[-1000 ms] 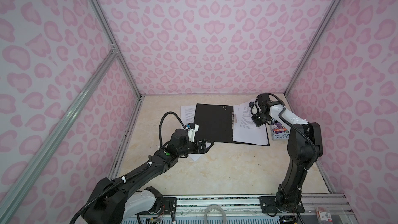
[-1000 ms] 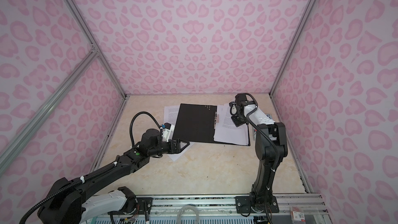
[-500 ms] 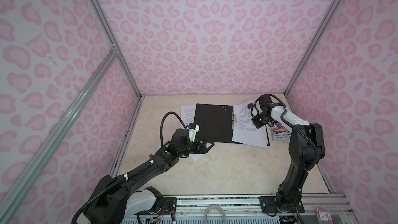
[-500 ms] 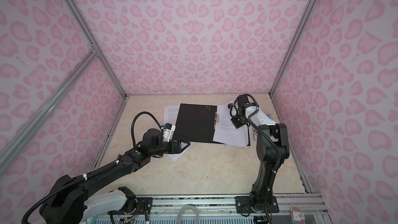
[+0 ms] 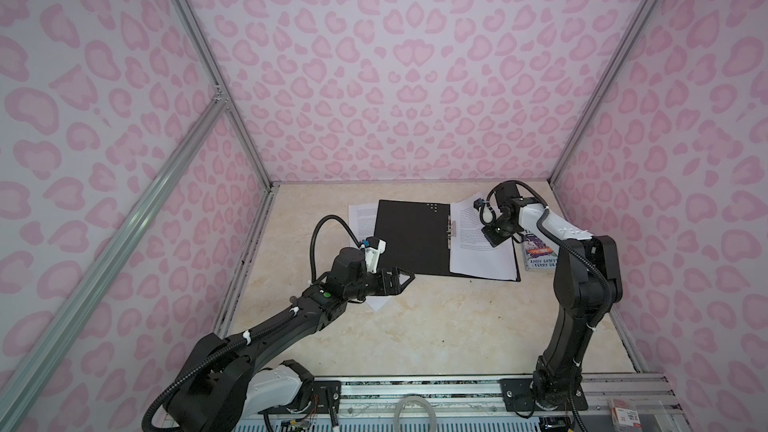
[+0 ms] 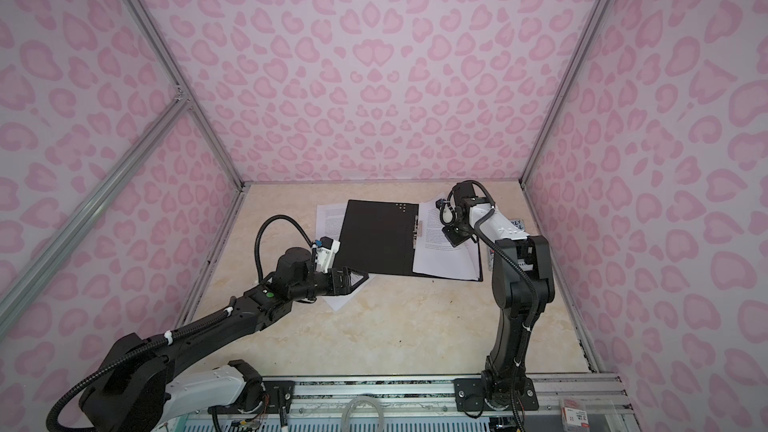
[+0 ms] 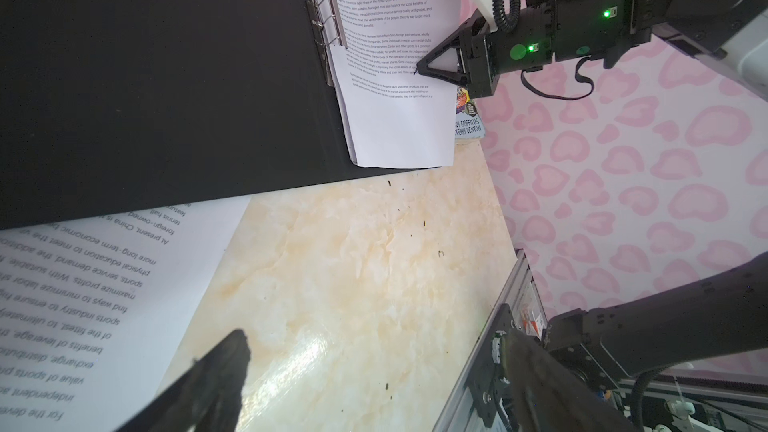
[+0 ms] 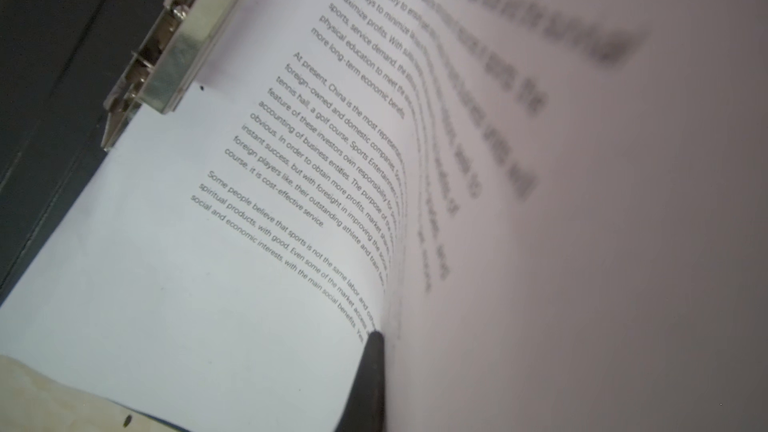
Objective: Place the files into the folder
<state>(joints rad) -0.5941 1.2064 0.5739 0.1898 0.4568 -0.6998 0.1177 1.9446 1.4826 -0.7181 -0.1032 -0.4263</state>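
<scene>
Files [image 5: 478, 261]: stack on open folder's [image 5: 411, 238] right half by spine clip [image 5: 452, 228], top sheet's right edge curled up in pinching right gripper [image 5: 493, 242], which has slid a bit nearer, prob. aligning it; left gripper [image 5: 405, 282] wide open & empty, stray sheet [image 5: 360, 222] under folder's left not yet filed.

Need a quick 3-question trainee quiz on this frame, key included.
1. True or false: the folder lies closed.
2. Which gripper is open? A) left B) right C) both
3. Fill in: in both top views the book lies to the ___ of the folder.
Key: 1 false, it lies open, black inside up. 2 A: the left gripper is open, the right gripper is shut. 3 right.
</scene>
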